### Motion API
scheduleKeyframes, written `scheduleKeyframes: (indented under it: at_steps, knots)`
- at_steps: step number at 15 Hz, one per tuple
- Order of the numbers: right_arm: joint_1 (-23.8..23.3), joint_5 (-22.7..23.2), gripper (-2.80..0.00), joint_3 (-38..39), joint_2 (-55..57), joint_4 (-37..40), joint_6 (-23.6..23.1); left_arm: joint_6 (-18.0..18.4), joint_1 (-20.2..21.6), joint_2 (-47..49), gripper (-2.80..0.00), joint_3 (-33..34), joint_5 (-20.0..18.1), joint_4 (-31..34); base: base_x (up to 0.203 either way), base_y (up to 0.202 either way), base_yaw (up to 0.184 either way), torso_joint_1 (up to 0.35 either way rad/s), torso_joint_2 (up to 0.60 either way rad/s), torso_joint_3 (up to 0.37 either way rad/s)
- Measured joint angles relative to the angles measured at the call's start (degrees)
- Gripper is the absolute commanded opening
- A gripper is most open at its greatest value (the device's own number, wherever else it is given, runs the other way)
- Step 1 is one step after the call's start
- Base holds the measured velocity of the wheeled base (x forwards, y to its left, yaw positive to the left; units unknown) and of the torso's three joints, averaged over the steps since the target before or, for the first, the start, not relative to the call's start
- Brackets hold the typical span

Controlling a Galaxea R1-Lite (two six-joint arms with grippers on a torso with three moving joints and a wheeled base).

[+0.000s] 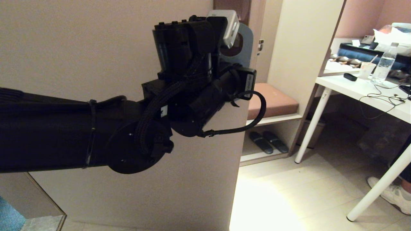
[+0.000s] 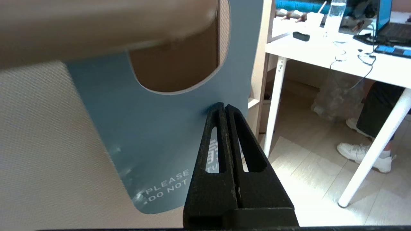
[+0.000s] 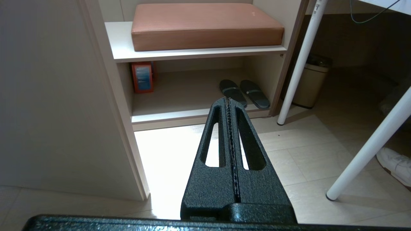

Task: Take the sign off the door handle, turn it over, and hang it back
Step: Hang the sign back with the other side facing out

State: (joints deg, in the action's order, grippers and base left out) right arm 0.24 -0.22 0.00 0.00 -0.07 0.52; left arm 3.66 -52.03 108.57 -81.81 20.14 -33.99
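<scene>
Head view: left arm fills frame, reaching up toward 1 o'clock; blue sign (image 1: 245, 48) partly hidden behind wrist, at door (image 1: 96, 64) edge.

Left wrist view: left gripper (image 2: 224, 107) fingers pressed together, tips against blue face of sign (image 2: 154, 128), lettering at 6 o'clock; handle (image 2: 106, 29) passes through hole.

Right wrist view: right gripper (image 3: 228, 101) fingers together, holding nothing, above floor; slippers (image 3: 244, 93) at 12 o'clock.

A white table (image 1: 350, 88) is seen carrying a water bottle (image 1: 383, 67), paper cup (image 1: 367, 70), small black case (image 1: 350, 77) and cables (image 1: 383, 96). Slippers (image 3: 244, 93) are kept on the bottom shelf (image 3: 179, 112).
</scene>
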Motion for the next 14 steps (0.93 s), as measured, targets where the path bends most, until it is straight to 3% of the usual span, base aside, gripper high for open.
scheduleKeyframes:
  at_steps: [14]
  knots:
    - [0.0,0.0,-2.8,0.0,0.0,0.0,0.0,0.5,-0.6,-3.0,-2.8,4.1,1.1,-0.1,0.0,0.0,0.0,0.0,0.0,0.0]
